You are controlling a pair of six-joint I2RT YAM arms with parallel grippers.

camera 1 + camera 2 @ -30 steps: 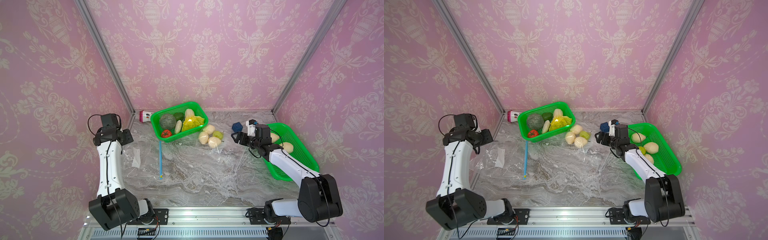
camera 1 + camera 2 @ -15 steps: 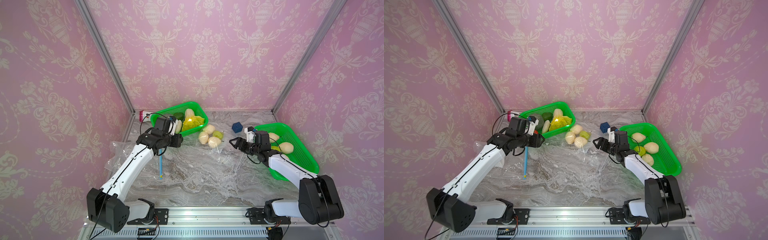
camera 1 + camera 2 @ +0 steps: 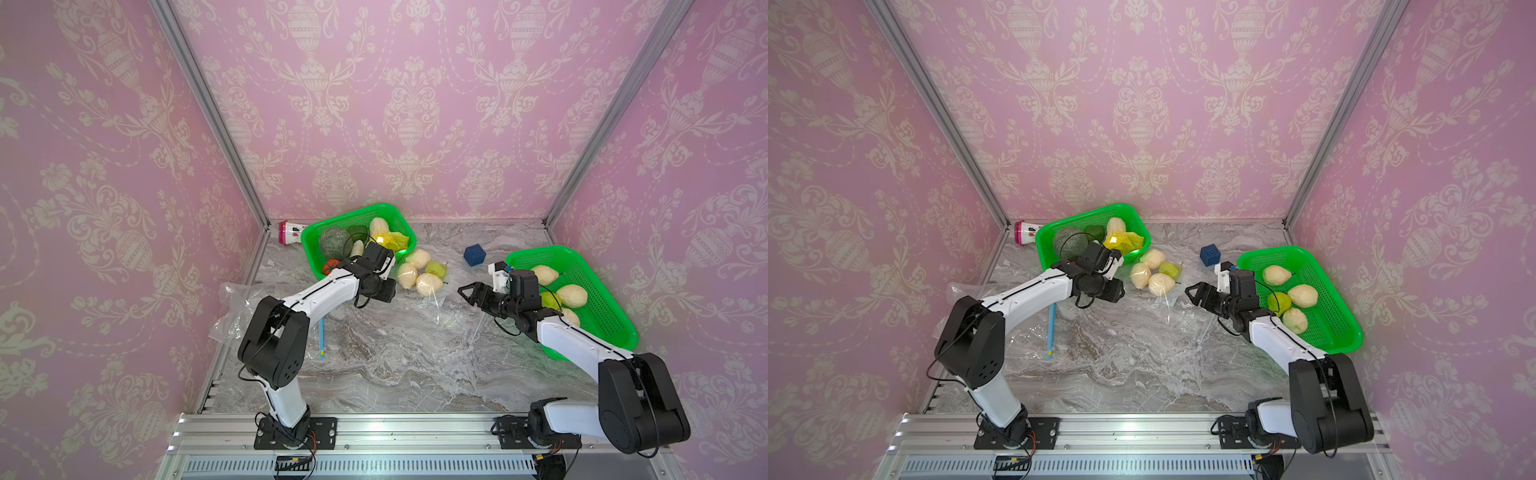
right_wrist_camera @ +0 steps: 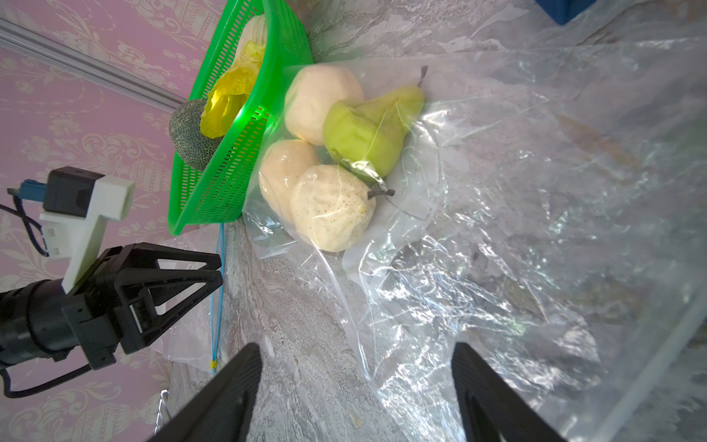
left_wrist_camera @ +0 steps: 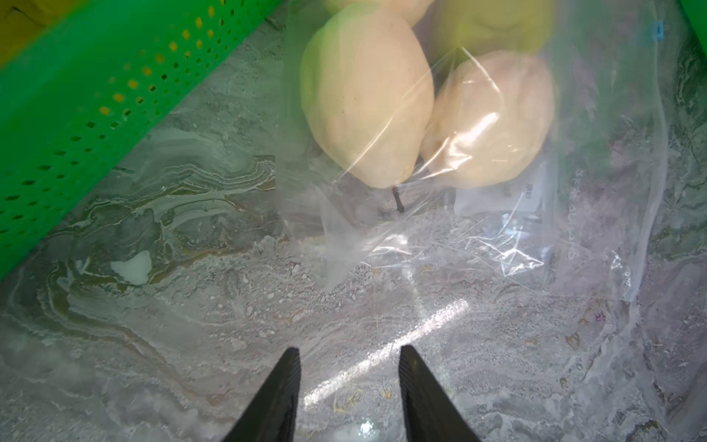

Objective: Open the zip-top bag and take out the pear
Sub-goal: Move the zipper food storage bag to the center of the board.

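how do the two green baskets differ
The back basket holds mixed produce, including a netted melon; the right basket holds only pears. The back basket sits farther back and to the left; the right basket lies nearer the front. Both are green perforated plastic.

The left arm [image 3: 324, 291] is stretched forward and bent at the elbow, with the left gripper [image 5: 348, 354] held low, its jaws parted narrowly. The right arm [image 3: 577, 343] is reached inward, and the right gripper [image 4: 355, 356] is spread wide. The grippers are pointed toward each other, well apart.
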